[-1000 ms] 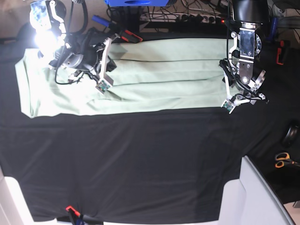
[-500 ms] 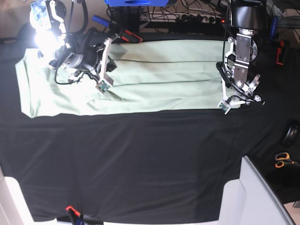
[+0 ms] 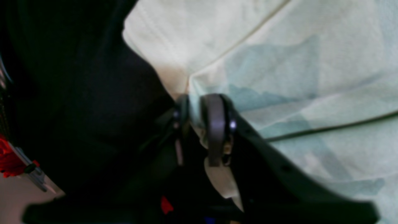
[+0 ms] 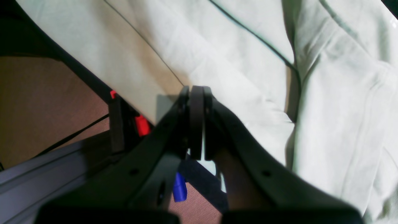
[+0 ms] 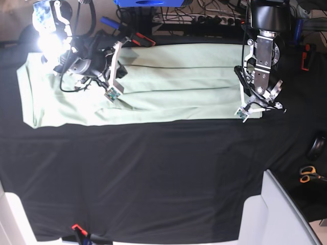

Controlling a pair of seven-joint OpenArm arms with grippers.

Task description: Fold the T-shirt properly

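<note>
From above, the T-shirt [image 5: 153, 84] lies folded in a long band across the far side of the black cloth [image 5: 153, 178]. Only my wrist views show the grips: left gripper [image 3: 202, 124] pinches a shirt edge, right gripper [image 4: 196, 121] is closed on nothing, above the shirt.

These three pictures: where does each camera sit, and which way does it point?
Base: overhead, looking down at the T-shirt on the black cloth; both arms show.
Left wrist: on the arm, looking along the left claw pinching the shirt's edge.
Right wrist: likewise, behind the right claw, over the shirt.
All share the shirt.
</note>
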